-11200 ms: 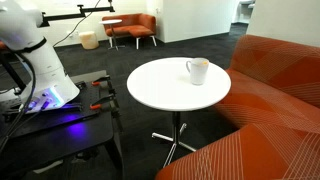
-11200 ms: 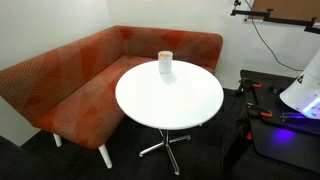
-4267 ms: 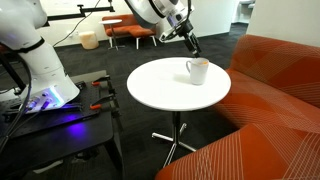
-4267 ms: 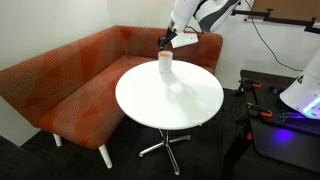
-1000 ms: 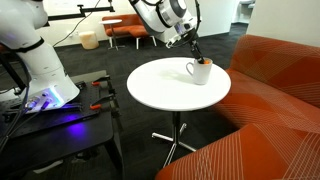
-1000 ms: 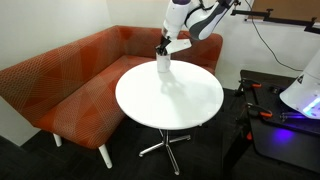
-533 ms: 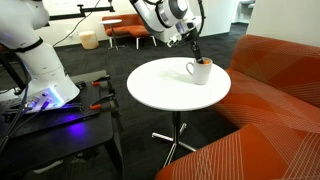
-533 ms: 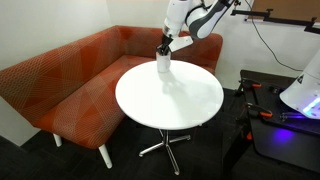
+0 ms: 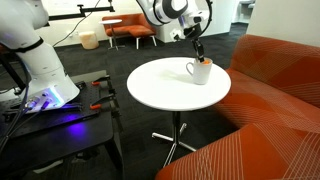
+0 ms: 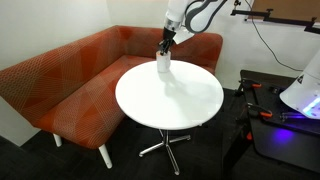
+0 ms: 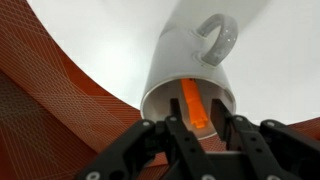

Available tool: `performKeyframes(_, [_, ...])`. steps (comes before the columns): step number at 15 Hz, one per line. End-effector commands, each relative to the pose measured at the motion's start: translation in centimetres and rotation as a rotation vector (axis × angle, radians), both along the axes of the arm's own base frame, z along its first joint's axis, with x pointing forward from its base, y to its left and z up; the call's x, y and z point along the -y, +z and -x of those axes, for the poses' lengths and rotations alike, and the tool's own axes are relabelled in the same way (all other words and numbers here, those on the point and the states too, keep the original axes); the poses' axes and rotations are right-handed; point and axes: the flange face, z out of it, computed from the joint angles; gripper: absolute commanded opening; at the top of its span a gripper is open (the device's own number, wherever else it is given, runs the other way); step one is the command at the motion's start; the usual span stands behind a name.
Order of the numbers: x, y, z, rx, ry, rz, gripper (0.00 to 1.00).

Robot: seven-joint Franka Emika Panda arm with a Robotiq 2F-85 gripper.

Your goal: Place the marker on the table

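The white mug stands near the far edge of the round white table and shows in both exterior views. Inside it leans the orange marker, its tip just visible at the rim in an exterior view. My gripper hangs directly over the mug's mouth, fingers pointing down into it. The jaws stand narrowly apart, one on each side of the marker. A thin gap shows beside each finger, so nothing is clamped. In the exterior views my gripper sits just above the mug.
An orange-red corner sofa wraps the table's far side. A dark bench with tools and the robot base stands beside the table. The table's chrome pedestal foot rests on dark carpet.
The arm's upper links have shifted a little over the last second while the fingers stayed at the mug's mouth. The marker and mug have not moved.
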Motion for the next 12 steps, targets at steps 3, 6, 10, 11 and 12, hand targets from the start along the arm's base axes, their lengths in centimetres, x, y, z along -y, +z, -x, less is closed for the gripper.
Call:
performKeyframes(3, [0.5,2.4,0.7,-0.017,0.076,-0.006,0.38])
performKeyframes(6, [0.6,2.8,0.7,-0.029,0.108,-0.013,0.38])
performKeyframes(10, [1.4,2.6,0.9,-0.062,0.128,0.005,0.38])
performKeyframes(11, [1.6,2.5,0.9,-0.067,0.123,0.008,0.37])
performKeyframes(12, [1.8,2.4,0.9,-0.071,0.121,0.009,0.37])
